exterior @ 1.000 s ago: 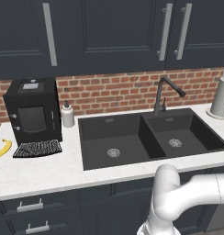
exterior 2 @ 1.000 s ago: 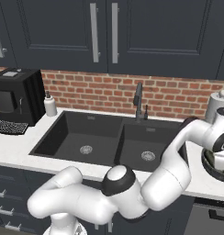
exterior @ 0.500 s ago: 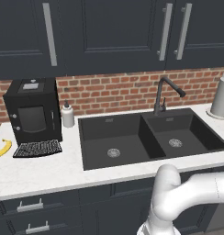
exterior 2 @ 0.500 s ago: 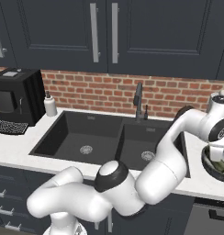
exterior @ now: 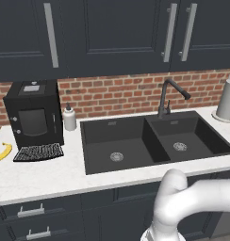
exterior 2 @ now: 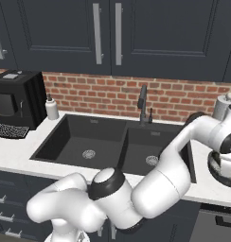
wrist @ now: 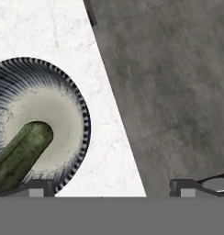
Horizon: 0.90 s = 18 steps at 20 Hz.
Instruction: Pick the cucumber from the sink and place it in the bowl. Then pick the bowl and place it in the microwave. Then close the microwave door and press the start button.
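The bowl [wrist: 36, 119], blue-grey streaked outside and cream inside, stands on the white counter. The dark green cucumber [wrist: 19, 156] lies slanted inside it, its paler end toward the middle. My gripper [wrist: 110, 188] hovers above the bowl's edge, open, with one fingertip over the bowl and the other over a dark grey surface, holding nothing. In the right base view my arm [exterior 2: 202, 134] reaches to the far right over the bowl [exterior 2: 217, 169], which is partly hidden. The black double sink [exterior: 150, 141] [exterior 2: 112, 142] holds nothing. The microwave is out of view.
A dark grey flat surface [wrist: 178, 92] borders the counter beside the bowl. A black coffee machine [exterior: 34, 113], a banana [exterior: 4, 151] and a soap bottle [exterior: 69, 117] sit left of the sink. The faucet [exterior: 166, 96] rises behind it, and a pale canister [exterior: 226, 99] stands at the right.
My wrist has shifted slightly above the bowl at the right edge. The jaws stay wide and nothing else has moved.
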Tool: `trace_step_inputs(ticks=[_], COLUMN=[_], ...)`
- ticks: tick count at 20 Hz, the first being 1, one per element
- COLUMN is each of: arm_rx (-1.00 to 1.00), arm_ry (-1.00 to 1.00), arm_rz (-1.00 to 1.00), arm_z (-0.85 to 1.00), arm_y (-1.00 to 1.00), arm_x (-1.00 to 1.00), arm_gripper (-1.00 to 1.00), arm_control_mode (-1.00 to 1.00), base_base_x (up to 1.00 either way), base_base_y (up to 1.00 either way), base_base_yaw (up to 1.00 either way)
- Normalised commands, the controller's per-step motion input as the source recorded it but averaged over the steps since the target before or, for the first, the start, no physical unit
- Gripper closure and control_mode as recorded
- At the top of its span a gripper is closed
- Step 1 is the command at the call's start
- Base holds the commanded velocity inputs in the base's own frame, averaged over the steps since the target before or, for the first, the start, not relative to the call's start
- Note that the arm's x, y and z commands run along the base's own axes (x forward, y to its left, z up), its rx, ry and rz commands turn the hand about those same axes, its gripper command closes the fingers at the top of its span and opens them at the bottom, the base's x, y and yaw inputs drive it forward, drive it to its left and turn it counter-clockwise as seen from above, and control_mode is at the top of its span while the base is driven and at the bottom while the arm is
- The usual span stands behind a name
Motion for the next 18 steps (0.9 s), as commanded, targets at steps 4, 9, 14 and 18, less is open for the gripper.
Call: trace_step_inputs(ticks=[4,9,14,18], arm_rx=[0.01,0.05,0.06,0.05], arm_ry=[0.0,0.0,0.0,0.0], arm_rz=[-0.1,-0.09,-0.1,-0.04], arm_z=[-0.17,-0.12,-0.14,-0.13], arm_y=[0.41,0.03,0.0,-0.02], arm_x=[0.01,0.01,0.0,0.12], arm_gripper=[-1.0,-1.0,-1.0,-1.0], arm_control_mode=[-1.0,-1.0,-1.0,-1.0], base_base_x=[0.0,0.0,0.0,0.0], base_base_y=[0.0,0.0,0.0,0.0], base_base_yaw=[0.0,0.0,0.0,0.0])
